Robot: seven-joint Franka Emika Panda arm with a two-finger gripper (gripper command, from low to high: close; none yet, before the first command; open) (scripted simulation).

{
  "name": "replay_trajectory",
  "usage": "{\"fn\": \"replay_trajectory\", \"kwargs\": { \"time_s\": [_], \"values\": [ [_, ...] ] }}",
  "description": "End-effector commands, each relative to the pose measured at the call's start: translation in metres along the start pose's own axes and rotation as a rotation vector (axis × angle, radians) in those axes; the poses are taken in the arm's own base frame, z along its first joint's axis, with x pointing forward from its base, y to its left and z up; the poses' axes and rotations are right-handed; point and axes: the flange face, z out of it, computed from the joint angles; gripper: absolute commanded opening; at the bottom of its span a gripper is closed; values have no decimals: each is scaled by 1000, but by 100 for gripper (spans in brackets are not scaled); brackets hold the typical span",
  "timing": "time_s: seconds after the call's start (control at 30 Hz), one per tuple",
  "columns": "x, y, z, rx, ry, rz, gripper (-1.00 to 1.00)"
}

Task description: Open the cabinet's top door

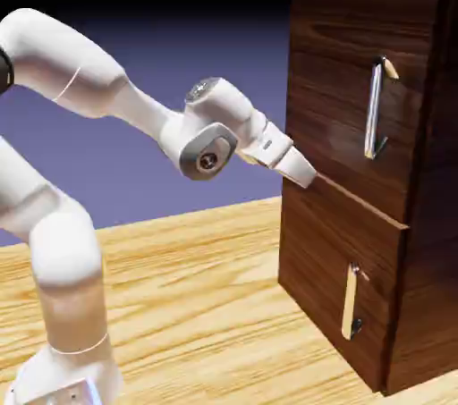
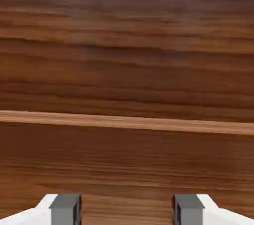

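The cabinet (image 1: 420,215) is a tall dark wood-grain box at the exterior view's right. Its top door (image 1: 335,63) carries a long vertical silver handle (image 1: 376,110) and lies flush with the front. My gripper (image 1: 305,176) sits at the cabinet's left front edge, level with the seam under the top door and well left of the handle. The hand view is filled with wood grain (image 2: 127,60) crossed by a pale line (image 2: 127,122). My gripper (image 2: 126,210) is open, its grey fingertips (image 2: 65,209) spread wide with only wood behind them.
Below the seam, the smaller bottom door (image 1: 322,260) has a shorter silver handle (image 1: 351,303). The cabinet stands on a light wooden table (image 1: 197,305). My white arm (image 1: 80,72) arches in from the exterior view's left.
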Motion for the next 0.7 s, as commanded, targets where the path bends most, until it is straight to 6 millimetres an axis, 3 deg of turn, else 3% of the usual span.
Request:
{"fn": "replay_trajectory", "kwargs": {
  "time_s": [0.0, 0.33, 0.67],
  "values": [
    [4, -4, -5, 12, 15, -56, 0],
    [38, -35, -56, 86, 196, -600, 0],
    [66, -42, -103, 71, 406, -1116, 0]
  ]
}}
